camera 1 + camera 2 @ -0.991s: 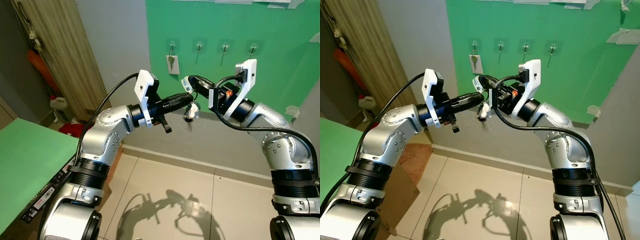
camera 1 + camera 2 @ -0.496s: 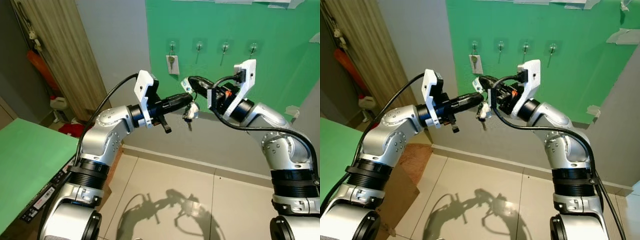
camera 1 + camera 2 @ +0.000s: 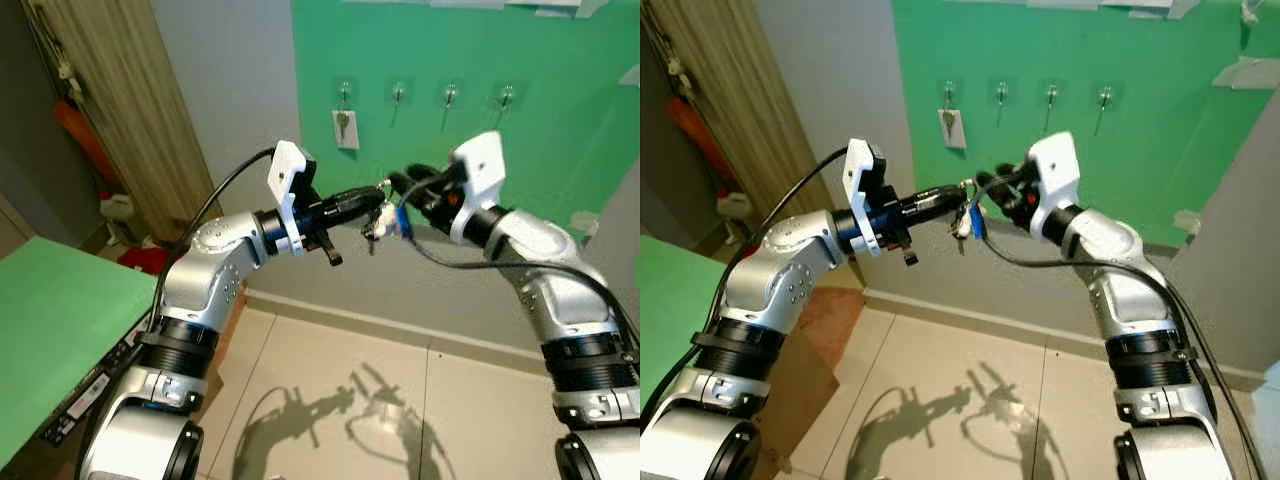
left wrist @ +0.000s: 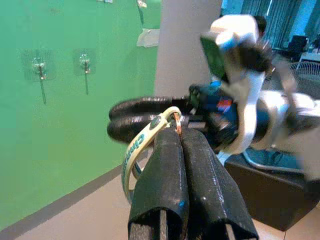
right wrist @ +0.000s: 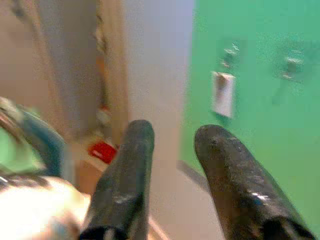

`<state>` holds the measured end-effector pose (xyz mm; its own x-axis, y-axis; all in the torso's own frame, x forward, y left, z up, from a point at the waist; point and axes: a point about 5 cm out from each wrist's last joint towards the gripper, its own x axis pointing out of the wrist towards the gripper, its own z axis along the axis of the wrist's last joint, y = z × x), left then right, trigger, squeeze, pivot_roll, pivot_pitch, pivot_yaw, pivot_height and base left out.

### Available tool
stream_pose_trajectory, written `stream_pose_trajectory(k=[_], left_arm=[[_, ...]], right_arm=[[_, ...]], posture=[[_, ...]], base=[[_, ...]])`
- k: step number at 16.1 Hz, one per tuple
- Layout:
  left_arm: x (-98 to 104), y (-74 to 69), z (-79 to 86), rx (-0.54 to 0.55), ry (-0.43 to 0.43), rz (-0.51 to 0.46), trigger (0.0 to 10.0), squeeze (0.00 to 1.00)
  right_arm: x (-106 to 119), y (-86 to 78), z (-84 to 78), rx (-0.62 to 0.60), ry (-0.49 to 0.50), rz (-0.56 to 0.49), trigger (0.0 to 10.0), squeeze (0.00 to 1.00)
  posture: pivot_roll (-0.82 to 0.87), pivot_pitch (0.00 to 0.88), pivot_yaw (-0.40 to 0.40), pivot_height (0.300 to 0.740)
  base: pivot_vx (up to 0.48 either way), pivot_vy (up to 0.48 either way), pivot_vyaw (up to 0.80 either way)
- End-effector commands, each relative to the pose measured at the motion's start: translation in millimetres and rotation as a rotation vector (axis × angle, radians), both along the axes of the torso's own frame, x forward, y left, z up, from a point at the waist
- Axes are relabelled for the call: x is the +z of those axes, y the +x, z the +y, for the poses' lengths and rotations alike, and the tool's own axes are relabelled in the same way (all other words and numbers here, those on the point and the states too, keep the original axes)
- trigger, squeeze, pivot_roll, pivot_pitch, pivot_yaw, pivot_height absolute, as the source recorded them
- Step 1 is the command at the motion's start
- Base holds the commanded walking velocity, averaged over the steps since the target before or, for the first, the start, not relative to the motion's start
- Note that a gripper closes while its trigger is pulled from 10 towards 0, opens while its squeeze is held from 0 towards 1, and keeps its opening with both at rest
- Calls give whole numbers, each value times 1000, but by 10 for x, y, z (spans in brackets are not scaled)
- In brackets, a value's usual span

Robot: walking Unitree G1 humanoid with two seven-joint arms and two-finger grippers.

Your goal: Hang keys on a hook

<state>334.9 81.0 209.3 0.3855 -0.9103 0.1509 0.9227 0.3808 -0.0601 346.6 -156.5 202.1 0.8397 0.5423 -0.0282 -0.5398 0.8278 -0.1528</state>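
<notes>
Left tool (image 3: 378, 203), fingers pressed together on the ring of a bunch of keys (image 3: 374, 224), holds it out at chest height in front of a green wall panel (image 3: 560, 120). In the left wrist view a small copper-coloured ring (image 4: 176, 123) sits pinched at the fingertips, a pale lettered strap (image 4: 137, 150) looped beside it, and in the head view the keys with a blue tag (image 3: 976, 222) dangle below the grip. Right tool (image 3: 992, 184), its two black fingers spread apart and gripping nothing in the right wrist view, points at the bunch from the opposite side, tips just beside the keys; whether they touch cannot be told. The face-to-face pose reads as a hand-over or a re-grip, probably meant to leave the ring free to slip over a peg.

Behind the arms, four clear adhesive hooks (image 3: 398, 93) run in a row on the green panel, above and well apart from the bunch. The leftmost hook (image 3: 344, 92) already carries a key against a white tag (image 3: 345, 129); the other three appear bare, so the hanging itself is not yet done. No container is in play. Tiled floor (image 3: 330, 380) below shows the arms' shadows, a green table (image 3: 50, 320) edges the robot's left, and a wood-grain door (image 3: 110, 100) stands beyond it.
</notes>
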Motion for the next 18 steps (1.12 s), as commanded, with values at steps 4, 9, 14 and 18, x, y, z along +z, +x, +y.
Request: stream_pose_trajectory(k=[4,9,14,18], left_arm=[[78,146,178,166,-114,41,0,0],[-85,188,528,492,-175,118,0,0],[-281,37,750,778,-167,138,0,0],[-348,-21,771,926,14,56,0,0]], right_arm=[[-203,-26,-20,-233,-89,-83,10000,620],[-384,-215,40,-367,12,-145,10000,0],[-620,-421,162,-510,314,-61,10000,0],[-786,-468,175,-525,428,11,10000,0]], posture=[[-203,0,107,740],[-167,0,86,740],[-136,0,78,740],[-123,0,82,740]], base=[[0,0,0],[0,0,0],[0,0,0],[0,0,0]])
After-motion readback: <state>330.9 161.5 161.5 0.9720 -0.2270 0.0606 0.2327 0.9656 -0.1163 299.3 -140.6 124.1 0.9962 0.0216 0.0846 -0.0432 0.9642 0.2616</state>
